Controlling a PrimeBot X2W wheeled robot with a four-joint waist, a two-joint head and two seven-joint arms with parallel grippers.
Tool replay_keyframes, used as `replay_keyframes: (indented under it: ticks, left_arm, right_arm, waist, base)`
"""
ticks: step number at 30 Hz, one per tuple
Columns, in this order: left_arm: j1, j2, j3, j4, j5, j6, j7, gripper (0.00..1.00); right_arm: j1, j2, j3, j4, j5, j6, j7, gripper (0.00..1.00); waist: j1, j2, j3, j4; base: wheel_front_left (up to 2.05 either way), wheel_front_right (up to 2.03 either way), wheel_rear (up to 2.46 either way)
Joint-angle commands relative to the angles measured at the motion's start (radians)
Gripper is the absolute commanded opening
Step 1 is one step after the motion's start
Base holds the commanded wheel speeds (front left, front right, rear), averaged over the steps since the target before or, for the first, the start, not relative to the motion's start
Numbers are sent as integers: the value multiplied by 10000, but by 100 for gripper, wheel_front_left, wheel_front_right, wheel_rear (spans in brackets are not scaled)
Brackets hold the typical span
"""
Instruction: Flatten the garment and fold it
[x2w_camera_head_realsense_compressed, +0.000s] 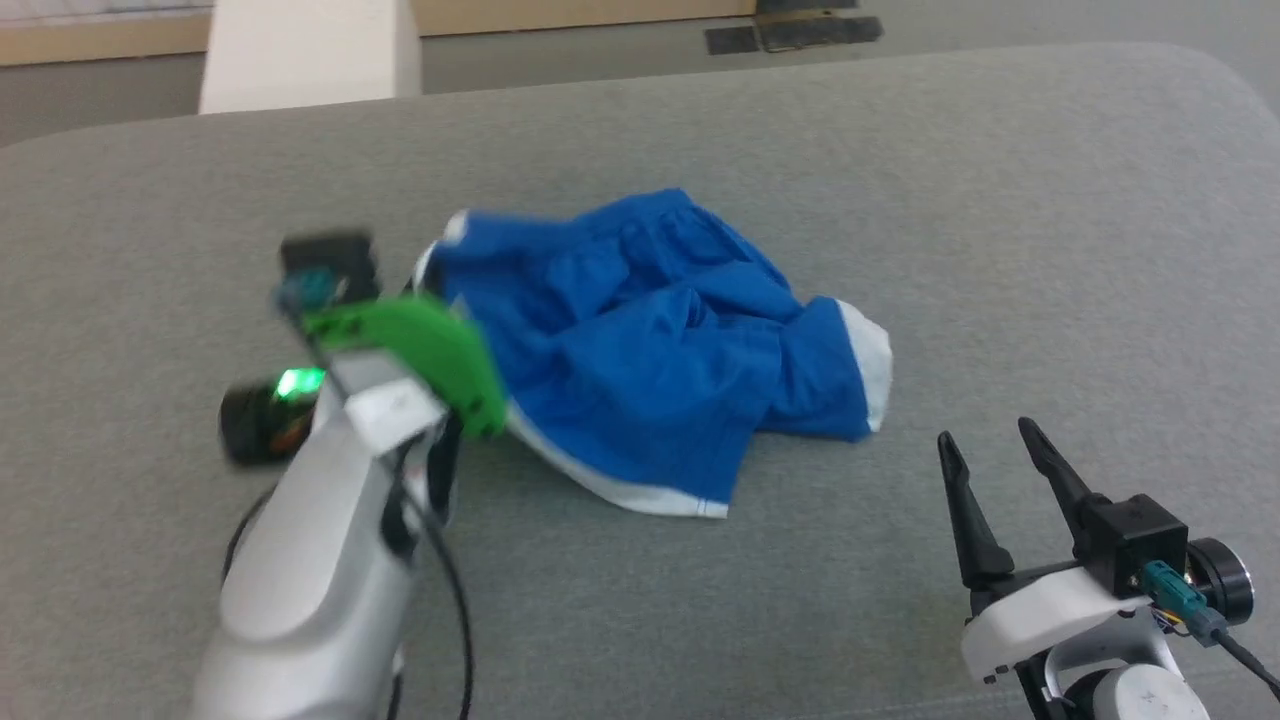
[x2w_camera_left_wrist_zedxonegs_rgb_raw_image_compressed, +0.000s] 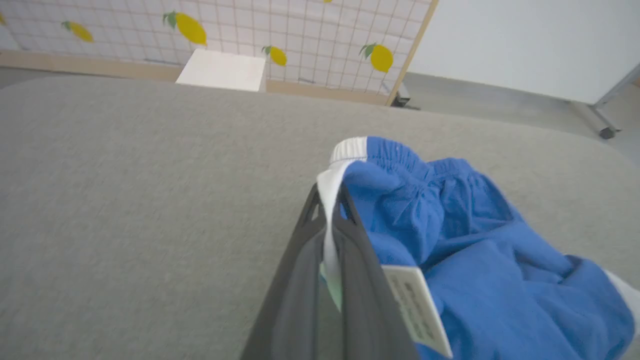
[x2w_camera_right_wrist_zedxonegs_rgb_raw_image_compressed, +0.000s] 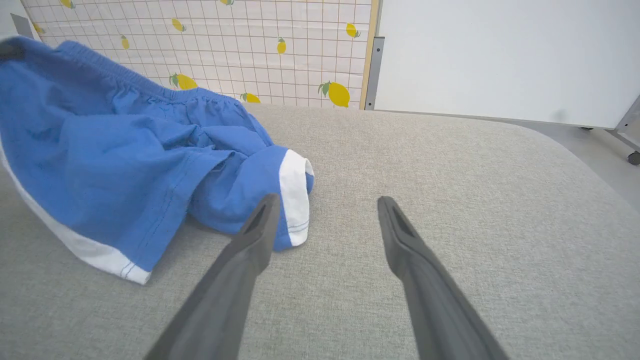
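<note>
You've got the left gripper (x2w_camera_left_wrist_zedxonegs_rgb_raw_image_compressed: 329, 200) reached forward and pinched on the white edge of the blue shorts (x2w_camera_head_realsense_compressed: 650, 360), crumpled and partly lifted off the grey padded surface (x2w_camera_head_realsense_compressed: 1000, 200), right gripper (x2w_camera_head_realsense_compressed: 985, 435) parked near their hem, fingers spread.

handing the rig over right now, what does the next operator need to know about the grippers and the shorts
Left gripper: shut on the garment, pinching a white strip by the waistband.
Right gripper: open, holding nothing, near the garment's white-banded leg hem.
Garment: crumpled, left end held up off the grey cushion, tag exposed.
Done: one edge gripped.
Left: probably grip the other side, spread flat, then fold.
</note>
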Motion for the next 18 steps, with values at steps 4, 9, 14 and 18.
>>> replay_keyframes:
  ticks: [4,9,14,18]
  left_arm:
    - [1437,495,414,530,-251,229,-407,0]
    - [2327,591,652,1030,-539,176,-765,0]
    - [2734,540,750,1029,-756,-54,-1208,100]
    - [2706,818,595,595,-403,-399,-1992,100]
  right_arm:
    - [155,28,122,-125,61,-15,111,100]
    - [173,28,155,-201,33,-15,211,100]
    - [184,28,109,-262,-32,-15,332,100]
    - [263,28,-25,-323,-87,-15,408,100]
  waist:
    - [0,0,18,671]
    - [0,0,-18,815]
    - [0,0,-218,903]
    - [0,0,-489,1036]
  base:
    - [0,0,0]
    - [0,0,0]
    - [0,0,0]
    - [0,0,0]
